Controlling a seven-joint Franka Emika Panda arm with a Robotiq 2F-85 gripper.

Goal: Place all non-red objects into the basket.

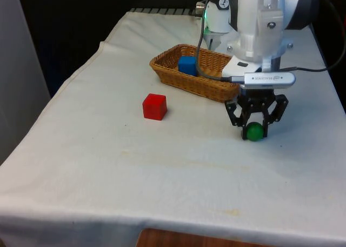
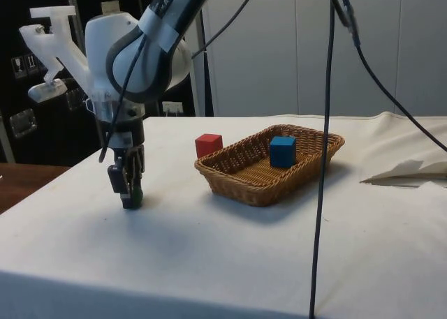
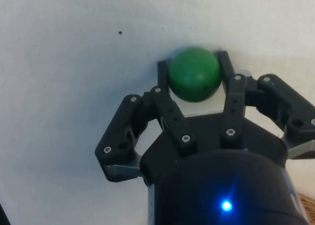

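A green ball (image 1: 254,132) (image 2: 137,193) (image 3: 195,74) rests on the white cloth in front of the basket. My gripper (image 1: 254,129) (image 2: 130,191) (image 3: 195,72) stands low over the cloth, shut on the ball, with one finger pressed against each side. A wicker basket (image 1: 172,75) (image 2: 248,190) holds a blue cube (image 1: 187,65) (image 2: 282,151). A red cube (image 1: 154,106) (image 2: 209,144) lies on the cloth in front of the basket's left end in the front view, apart from it.
The white cloth (image 1: 135,171) stretches bare towards the near edge. A black cable (image 2: 323,158) hangs down across the side view. A fold of cloth (image 2: 408,169) lies beyond the basket in the side view.
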